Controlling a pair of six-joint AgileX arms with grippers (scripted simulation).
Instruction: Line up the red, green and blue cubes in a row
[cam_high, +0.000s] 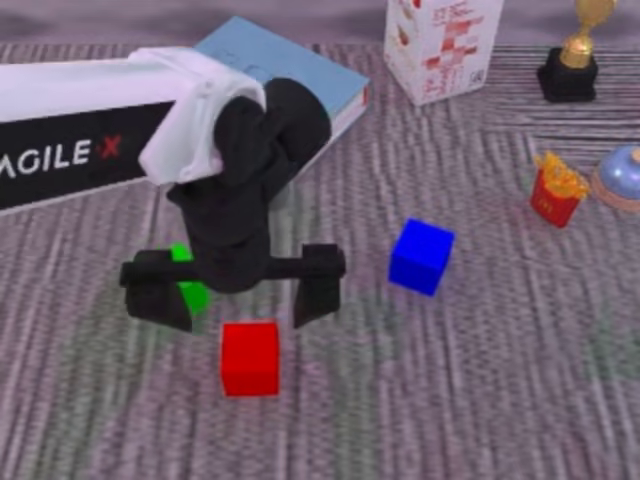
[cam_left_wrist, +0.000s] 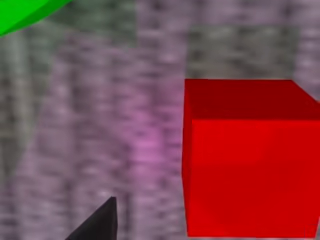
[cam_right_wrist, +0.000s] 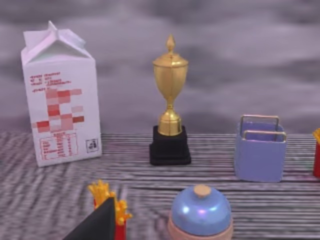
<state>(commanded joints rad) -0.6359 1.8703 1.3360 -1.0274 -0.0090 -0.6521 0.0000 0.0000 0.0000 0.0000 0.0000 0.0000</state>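
**Left claw spread wide above the cubes, holding nothing**

The left AgileX arm, white with a black wrist, reaches in from the left side of the top view. Its black claw (cam_high: 238, 290) hangs over the grey-purple streaked worktop (cam_high: 480, 400) with its two fingers far apart and nothing between them.

The small bright green plain cube (cam_high: 189, 290) is just beside the claw's left-hand finger (cam_high: 160, 292), on that finger's inner side and partly hidden beneath the wrist; whether they touch cannot be told. The small bright red plain cube (cam_high: 249, 358) rests on the worktop just in front of the gap between the fingers, nearer the right-hand finger. In the left wrist view the red cube fills much of the picture, a corner of the green cube shows at the edge, and one dark fingertip (cam_left_wrist: 100, 225) pokes in.

The small deep blue plain cube (cam_high: 421, 257) sits apart from the claw, out past its right-hand finger.

Beyond the claw, behind the arm, lies a pale blue flat book (cam_high: 300, 75). Farther off past the blue cube are a white and red milk carton (cam_high: 442, 45), a gold trophy on a black base (cam_high: 575, 62), a red carton of yellow fries (cam_high: 556, 190) and a blue domed bell (cam_high: 622, 178).

The right arm is out of the top view; its wrist view shows only a dark finger tip (cam_right_wrist: 100, 222), so whether that claw is apart or together cannot be told.
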